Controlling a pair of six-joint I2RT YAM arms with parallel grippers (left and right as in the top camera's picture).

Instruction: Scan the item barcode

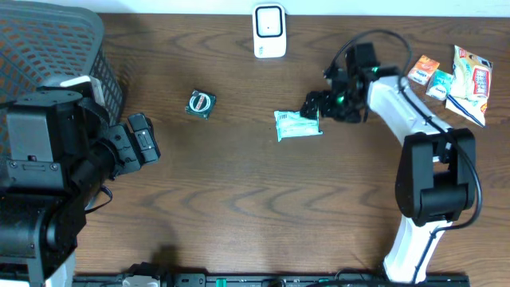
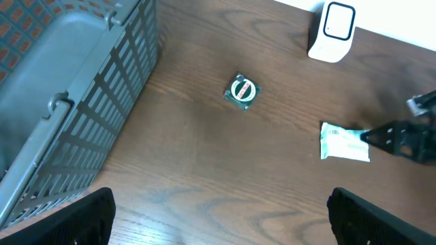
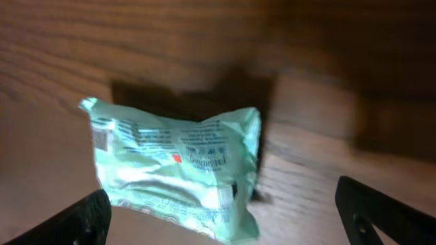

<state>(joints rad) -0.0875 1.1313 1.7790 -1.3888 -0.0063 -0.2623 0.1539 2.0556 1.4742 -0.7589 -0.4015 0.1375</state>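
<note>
A mint-green packet (image 1: pixel 297 125) lies flat on the wooden table, right of centre. Its printed face is up, with a barcode near its left end (image 3: pixel 102 139). My right gripper (image 1: pixel 317 106) hangs just over the packet's right end, open. In the right wrist view the packet (image 3: pixel 177 170) reaches down between the two spread fingers (image 3: pixel 381 211), and neither finger touches it. The white scanner (image 1: pixel 269 30) stands at the table's far edge, well apart from the packet. My left gripper (image 1: pixel 145 143) is open and empty at the left, over bare wood (image 2: pixel 225 221).
A small dark-green item with a round label (image 1: pixel 200 104) lies left of the packet. A grey mesh basket (image 1: pixel 56 48) fills the far left corner. Several snack packets (image 1: pixel 458 76) lie at the far right. The right arm's white base (image 1: pixel 422 199) stands at the front right.
</note>
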